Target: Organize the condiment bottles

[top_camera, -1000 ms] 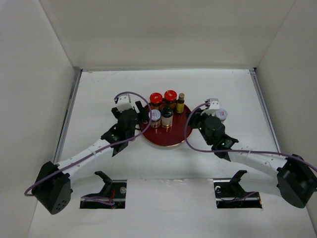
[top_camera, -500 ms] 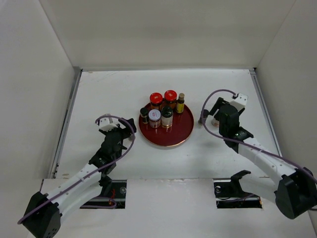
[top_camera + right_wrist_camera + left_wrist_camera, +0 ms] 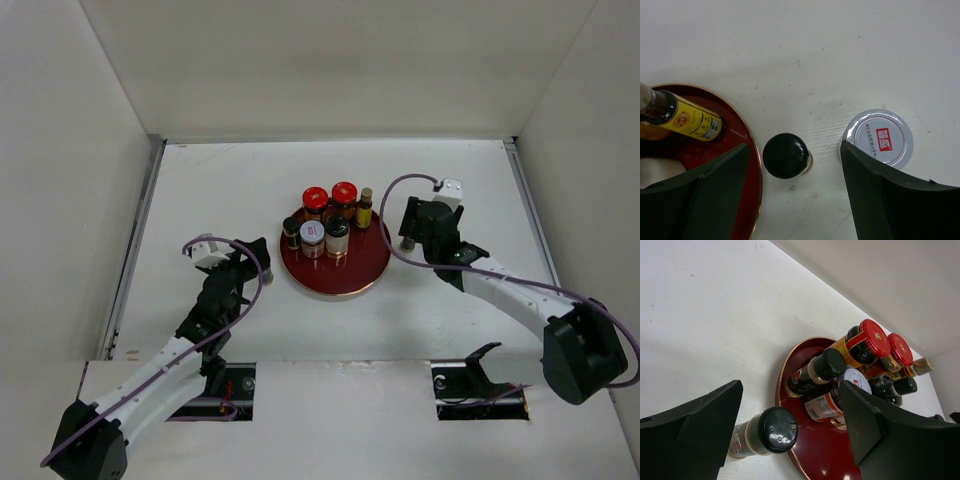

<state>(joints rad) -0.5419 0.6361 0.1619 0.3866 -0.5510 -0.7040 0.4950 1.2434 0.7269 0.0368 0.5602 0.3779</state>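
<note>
Bottle (image 3: pixel 785 155) with a black cap stands upright mid-frame in the right wrist view, straight below the open right gripper (image 3: pixel 795 147) and between its spread fingers. It is just off the tray (image 3: pixel 736 127) to its left. A white-lidded jar (image 3: pixel 882 137) stands to its right. The left gripper (image 3: pixel 790 390), also open, frames another dark-capped jar (image 3: pixel 765 432) at lower left.

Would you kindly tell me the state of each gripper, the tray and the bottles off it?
Left gripper: open, empty.
Right gripper: open, empty.
Tray: holds six upright, capped bottles.
Left black-capped bottle: upright, capped, on the table.
Right black-capped bottle: upright, capped, on the table.
White-lidded jar: upright, lidded, on the table.
</note>
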